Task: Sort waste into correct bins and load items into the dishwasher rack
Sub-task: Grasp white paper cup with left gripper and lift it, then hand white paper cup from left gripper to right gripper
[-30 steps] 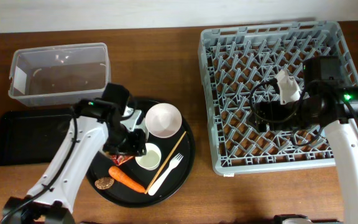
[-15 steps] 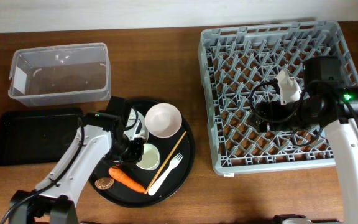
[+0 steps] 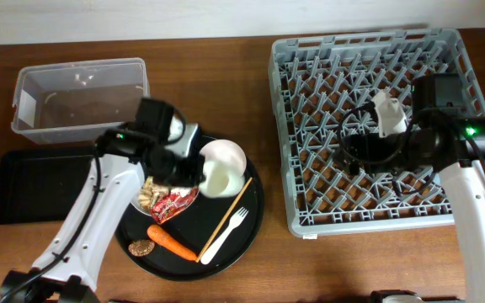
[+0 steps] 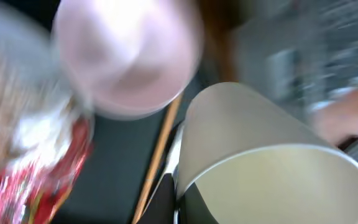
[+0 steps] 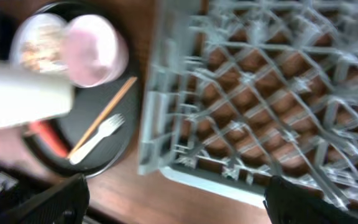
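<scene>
At the near edge of the round black tray (image 3: 255,220), we see an orange carrot (image 3: 173,242) lying just beside a small brown disc (image 3: 140,248). A white plastic fork (image 3: 224,236) rests to their right, tines pointing away. A thin wooden stick (image 3: 231,210) lies diagonally alongside the fork.

Farther in, a white plate (image 3: 138,204) carries beige crumbs (image 3: 151,192) and a red wrapper (image 3: 175,204). Above the tray, the left tool (image 3: 199,170) is clamped on the small white cup (image 3: 219,178), which it holds off the tray and tipped on its side. From overhead the cup overlaps the near rim of the pale pinkish-white bowl (image 3: 224,154), which sits upright on the tray's far side. In the blurred left wrist view the cup's open mouth fills the lower right of the frame.

On the left of the desk (image 3: 268,269) lies the shallow black rectangular tray (image 3: 40,189), and the clear plastic tub (image 3: 81,101) stands beyond it, with a few pale bits inside.

On the right of the desk stands the grey dishwasher rack (image 3: 310,210). The right tool (image 5: 178,186) hangs over its pegged floor with its fingers (image 5: 67,199) wide apart and nothing between them.
</scene>
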{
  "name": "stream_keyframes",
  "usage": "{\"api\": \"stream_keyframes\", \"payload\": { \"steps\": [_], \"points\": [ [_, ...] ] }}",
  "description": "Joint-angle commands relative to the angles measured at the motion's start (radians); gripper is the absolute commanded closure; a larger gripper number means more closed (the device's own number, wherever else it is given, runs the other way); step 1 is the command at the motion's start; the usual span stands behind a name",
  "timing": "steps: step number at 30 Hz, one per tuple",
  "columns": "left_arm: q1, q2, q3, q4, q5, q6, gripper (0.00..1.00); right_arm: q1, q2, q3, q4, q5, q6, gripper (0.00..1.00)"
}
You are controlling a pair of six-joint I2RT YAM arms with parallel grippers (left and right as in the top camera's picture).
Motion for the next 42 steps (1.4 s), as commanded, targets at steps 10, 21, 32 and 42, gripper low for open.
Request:
{"api": "stream_keyframes", "payload": {
  "steps": [10,21,32,42],
  "points": [
    [0.088,0.007,0.074,0.333,0.931,0.146,1.0,0.011,0.002,0.008,0.012,-0.739,-0.526,0.02],
    [0.039,0.007,0.074,0.362,1.02,0.146,1.0,0.128,0.006,0.008,0.062,-0.817,-0.587,0.02],
    [-0.023,0.007,0.074,0.372,1.012,0.146,1.0,0.168,0.007,0.008,0.091,-0.817,-0.583,0.15],
    [-0.024,0.007,0.074,0.39,1.012,0.146,1.0,0.168,0.007,0.008,0.09,-0.818,-0.583,0.41]
  ]
}}
